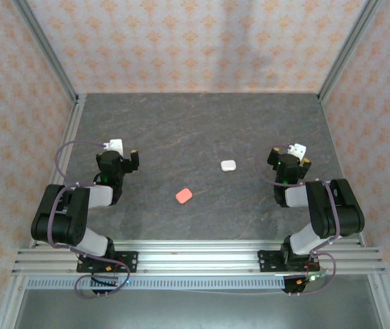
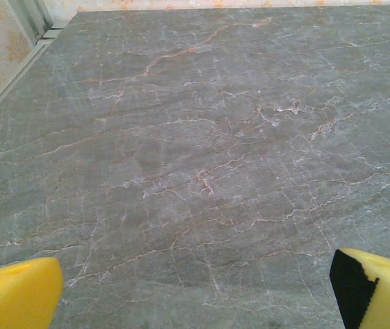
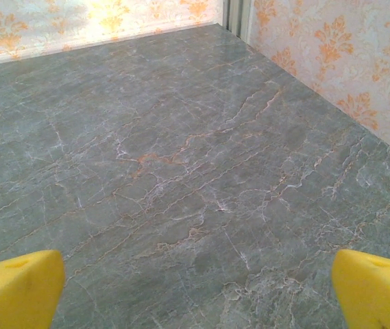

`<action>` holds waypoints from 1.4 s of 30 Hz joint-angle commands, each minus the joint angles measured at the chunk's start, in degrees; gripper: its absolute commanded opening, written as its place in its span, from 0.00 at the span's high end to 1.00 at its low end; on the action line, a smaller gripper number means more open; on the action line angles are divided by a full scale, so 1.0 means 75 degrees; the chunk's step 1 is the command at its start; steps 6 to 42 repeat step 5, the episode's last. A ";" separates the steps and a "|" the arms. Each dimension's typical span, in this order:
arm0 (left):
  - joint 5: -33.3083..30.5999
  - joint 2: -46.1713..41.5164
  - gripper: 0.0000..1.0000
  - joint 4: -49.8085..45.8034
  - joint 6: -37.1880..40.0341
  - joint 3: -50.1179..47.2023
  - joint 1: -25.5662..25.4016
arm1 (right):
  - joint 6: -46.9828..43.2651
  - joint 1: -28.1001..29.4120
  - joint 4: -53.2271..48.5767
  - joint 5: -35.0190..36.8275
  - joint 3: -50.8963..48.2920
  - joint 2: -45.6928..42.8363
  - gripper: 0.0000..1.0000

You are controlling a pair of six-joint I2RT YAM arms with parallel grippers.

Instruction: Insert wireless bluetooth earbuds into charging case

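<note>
Grey marbled tabletop [image 1: 201, 123]: I see a coral case [image 1: 184, 195] and a white case [image 1: 227, 165] mid-frame, apart; my left gripper [image 1: 119, 152] and right gripper [image 1: 290, 156] both gape wide.

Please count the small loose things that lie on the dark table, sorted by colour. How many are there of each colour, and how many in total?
Coral-pink case: 1
White case: 1
Total: 2
</note>
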 commanded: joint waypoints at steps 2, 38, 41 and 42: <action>0.0023 0.0015 0.00 0.0100 -0.0030 0.0112 -0.0055 | 0.0096 -0.0028 0.0160 -0.0047 0.0129 0.0053 0.01; 0.0027 0.0015 0.00 0.0096 -0.0026 0.0120 -0.0055 | 0.0101 -0.0028 0.0258 -0.0058 0.0071 0.0019 0.01; 0.0027 0.0015 0.00 0.0096 -0.0026 0.0120 -0.0055 | 0.0101 -0.0028 0.0258 -0.0058 0.0071 0.0019 0.01; 0.0027 0.0015 0.00 0.0096 -0.0026 0.0120 -0.0055 | 0.0101 -0.0028 0.0258 -0.0058 0.0071 0.0019 0.01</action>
